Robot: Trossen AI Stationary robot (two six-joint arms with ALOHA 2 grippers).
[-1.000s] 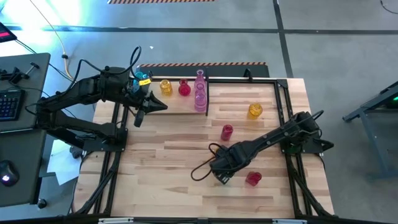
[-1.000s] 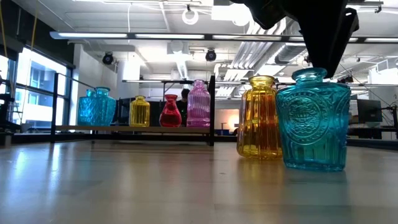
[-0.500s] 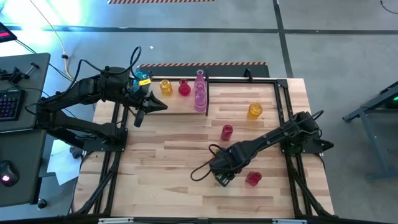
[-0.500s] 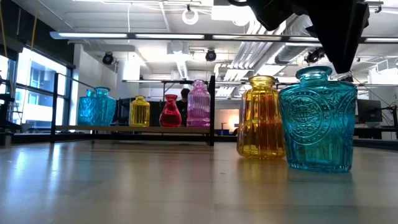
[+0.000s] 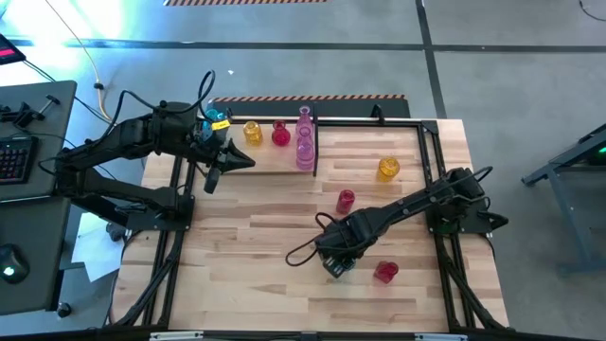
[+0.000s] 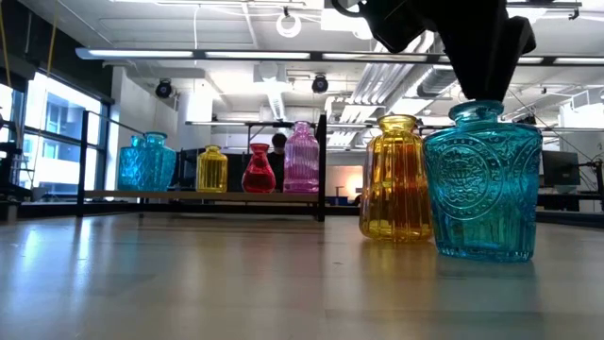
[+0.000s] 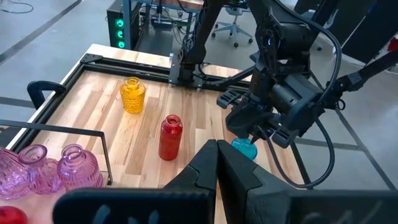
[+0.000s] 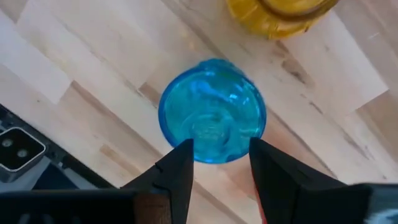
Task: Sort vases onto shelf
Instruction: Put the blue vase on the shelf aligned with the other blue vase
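A cyan vase (image 6: 481, 184) stands upright on its base on the tabletop, beside an amber vase (image 6: 394, 179). My right gripper (image 8: 217, 165) hangs over it, pointing down. It is open, with a finger on either side of the vase's mouth (image 8: 211, 112). In the high view my right arm (image 5: 333, 258) hides this vase. The shelf (image 5: 265, 159) at the far left holds a cyan (image 6: 146, 162), a yellow (image 6: 211, 170), a red (image 6: 258, 170) and a pink vase (image 6: 302, 158). My left gripper (image 5: 227, 161) hovers shut near the shelf's left end, holding nothing. My right gripper's fingertips (image 6: 481, 93) reach down to the rim of the cyan vase's mouth from above. Whether they touch the glass I cannot tell. The vase stands upright on the table.
More vases stand loose on the table: a yellow one (image 5: 388, 168) at the far right, a red one (image 5: 346, 200) mid-table and another red one (image 5: 384, 272) near my right gripper. A black rod frame (image 5: 431, 152) borders the table. A cable (image 5: 305, 256) loops by the gripper.
My right gripper has shifted a little toward the table's left, from the right side of the cyan vase's neck to above its mouth. The cyan vase has slid slightly toward the near edge and stayed upright.
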